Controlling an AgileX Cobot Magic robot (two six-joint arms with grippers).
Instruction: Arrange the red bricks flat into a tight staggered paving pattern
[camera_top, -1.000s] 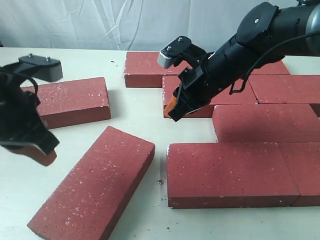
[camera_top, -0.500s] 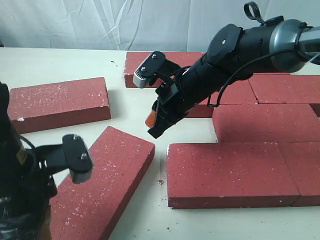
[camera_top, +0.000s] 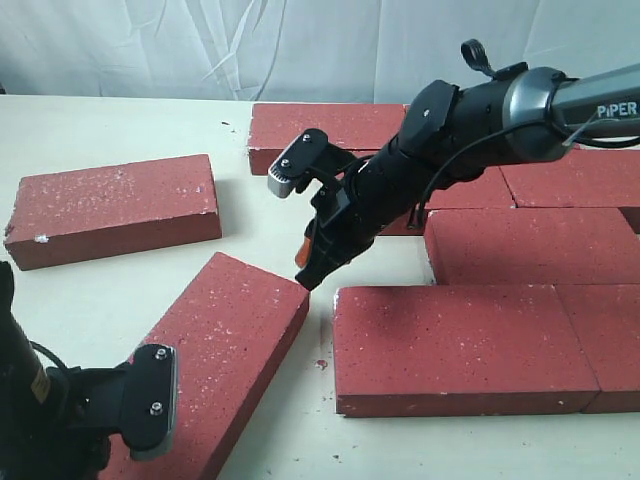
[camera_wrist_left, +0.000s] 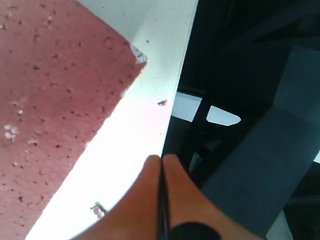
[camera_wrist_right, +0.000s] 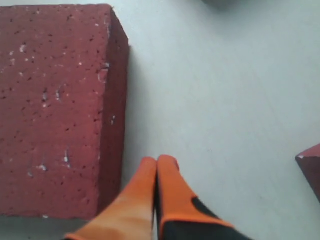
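Observation:
Several red bricks lie flat on the white table. One lies alone at the left (camera_top: 115, 208) and one lies askew in front (camera_top: 210, 350). The others are packed in rows at the right (camera_top: 460, 345). My right gripper (camera_top: 305, 270) is shut and empty, with its tips just above the askew brick's far corner. In the right wrist view its orange fingers (camera_wrist_right: 158, 161) press together beside a brick's edge (camera_wrist_right: 55, 110). My left gripper (camera_wrist_left: 161, 159) is shut and empty at the table's front edge, next to a brick (camera_wrist_left: 50, 100) with a chipped corner. The left arm (camera_top: 90, 420) fills the lower left corner.
Bare table lies between the left brick and the askew brick (camera_top: 130, 280). A white cloth hangs behind the table (camera_top: 200, 50). Past the table edge the left wrist view shows dark framework (camera_wrist_left: 250, 125). Another brick's corner (camera_wrist_right: 312, 165) shows in the right wrist view.
The left arm has swung down from the left edge into the lower left corner. The right gripper has moved left and down, from the packed rows to the askew brick's far corner.

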